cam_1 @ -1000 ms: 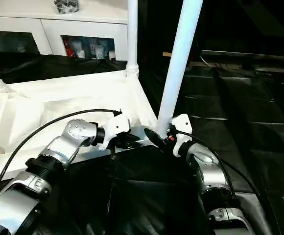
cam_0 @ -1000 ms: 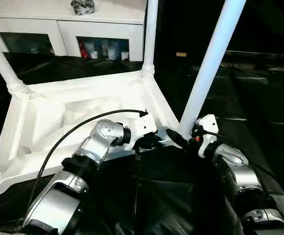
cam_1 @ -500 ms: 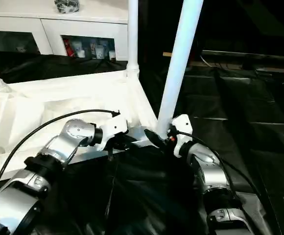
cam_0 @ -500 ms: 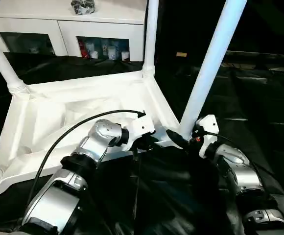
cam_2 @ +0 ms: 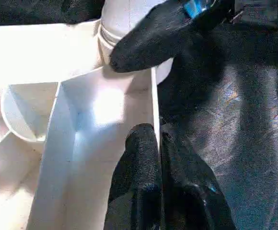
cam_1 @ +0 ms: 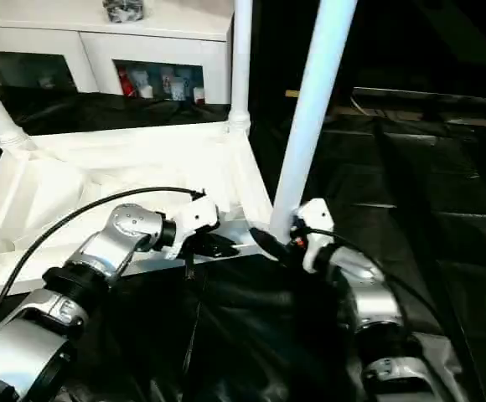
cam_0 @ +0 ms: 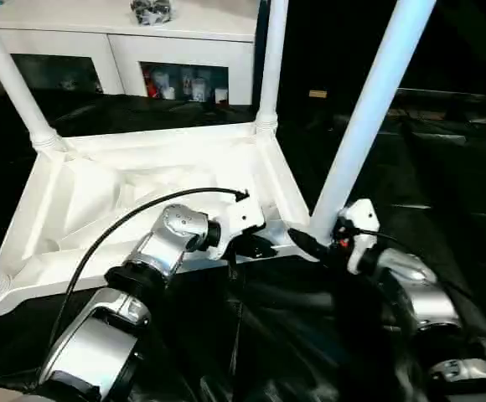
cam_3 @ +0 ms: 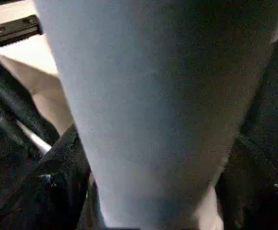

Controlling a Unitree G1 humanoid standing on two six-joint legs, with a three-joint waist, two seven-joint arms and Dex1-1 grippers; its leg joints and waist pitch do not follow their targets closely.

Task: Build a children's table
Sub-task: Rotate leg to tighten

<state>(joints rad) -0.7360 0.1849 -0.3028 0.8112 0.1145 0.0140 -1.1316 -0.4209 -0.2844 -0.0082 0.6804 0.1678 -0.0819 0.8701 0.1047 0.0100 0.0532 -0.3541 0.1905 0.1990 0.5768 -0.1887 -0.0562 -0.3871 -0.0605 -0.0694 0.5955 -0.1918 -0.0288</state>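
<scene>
The L claw [cam_2: 159,143] is pinched tight on the thin side wall of the table top [cam_0: 142,188], one black finger [cam_2: 140,158] inside the wall and the other outside it. That L arm [cam_0: 155,251] reaches in from the bottom left, bent at the wrist, w/ a black cable looping over it. The R claw [cam_0: 314,239] sits at the bottom of the near leg [cam_0: 369,109], its fingers spread wide around the tube, one on each side; in the R wrist view the leg takes up the space between them. I can't tell if the pads press on the tube or just sit beside it. The R arm [cam_0: 411,293] comes up from the bottom right. The table top lies upside down on the black sheet [cam_0: 444,193], ribs facing up, & the near leg stands in the corner socket closest to the robot, leaning a bit to the right. A 2nd leg [cam_0: 271,67] stands at the far corner, a 3rd leg [cam_0: 12,79] at the far left corner. A white cabinet [cam_0: 126,50] w/ glass doors is behind. Vs. a sec ago: the L claw has squeezed in more on the wall, the R claw is just as wide as before. The whole view slid a bit, so that's the camera; the table & legs look like they turned a little too.
</scene>
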